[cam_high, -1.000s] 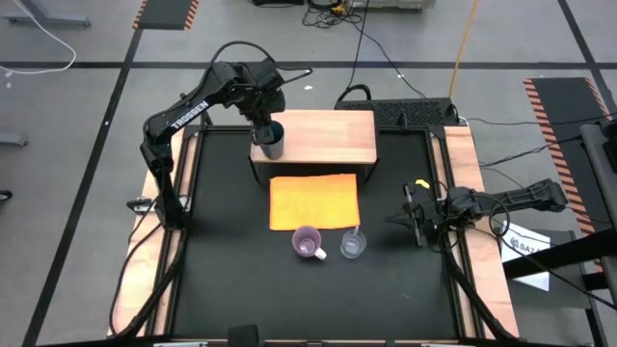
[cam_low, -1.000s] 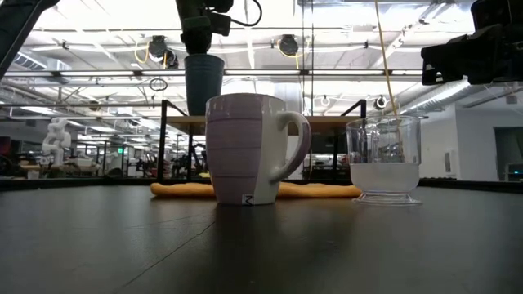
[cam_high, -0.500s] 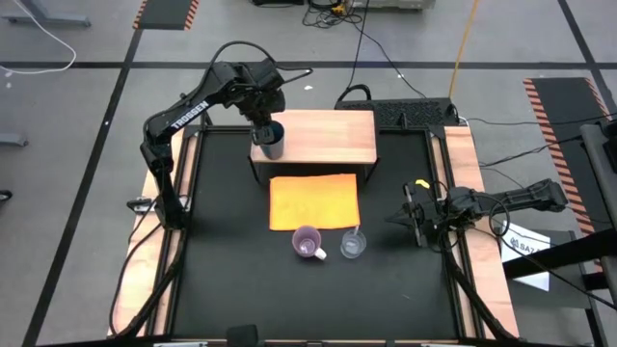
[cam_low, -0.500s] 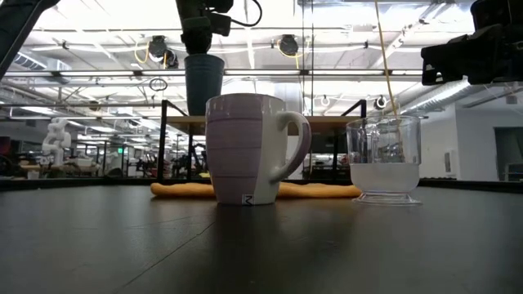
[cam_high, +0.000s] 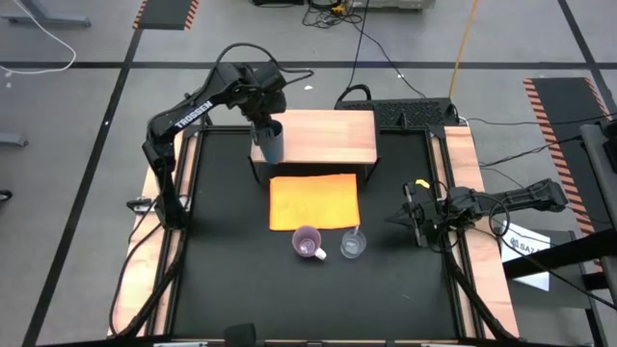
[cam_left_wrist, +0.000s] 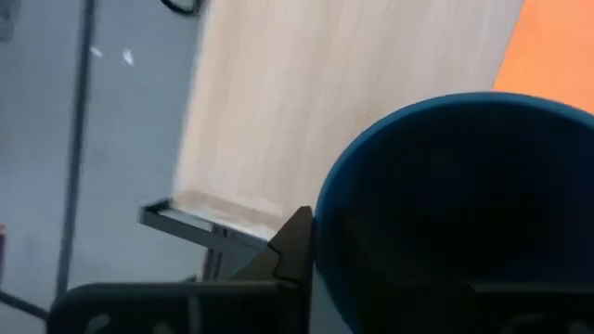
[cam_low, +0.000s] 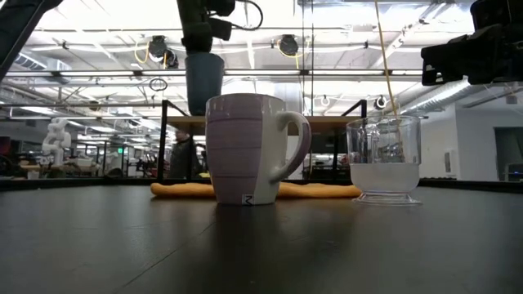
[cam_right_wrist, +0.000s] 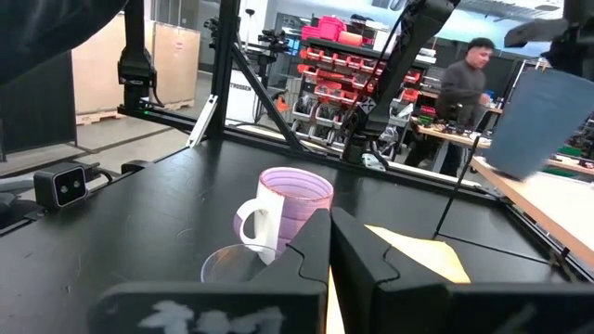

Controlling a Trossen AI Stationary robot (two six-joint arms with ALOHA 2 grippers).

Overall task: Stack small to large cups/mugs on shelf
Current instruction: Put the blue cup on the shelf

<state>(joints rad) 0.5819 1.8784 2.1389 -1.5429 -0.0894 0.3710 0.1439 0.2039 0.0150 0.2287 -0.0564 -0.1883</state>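
Observation:
The dark blue tumbler is tilted at the near left corner of the light wooden shelf. Its base is level with the board's top in the low view. My left gripper comes down onto its rim from above and is shut on it. The lilac mug and the clear cup stand side by side on the black table, in front of the orange sheet. My right gripper waits shut at the table's right side, level with the two cups and touching nothing. My left gripper has the tumbler by its rim, on the side toward the shelf's left end. One finger lies against the outside of the wall. The other is hidden in the dark inside. The fingers point steeply down, and the tumbler is tilted beneath them.
An orange sheet lies flat on the table just in front of the shelf. The rest of the shelf board to the tumbler's right is bare wood. A person is in the room beyond the table.

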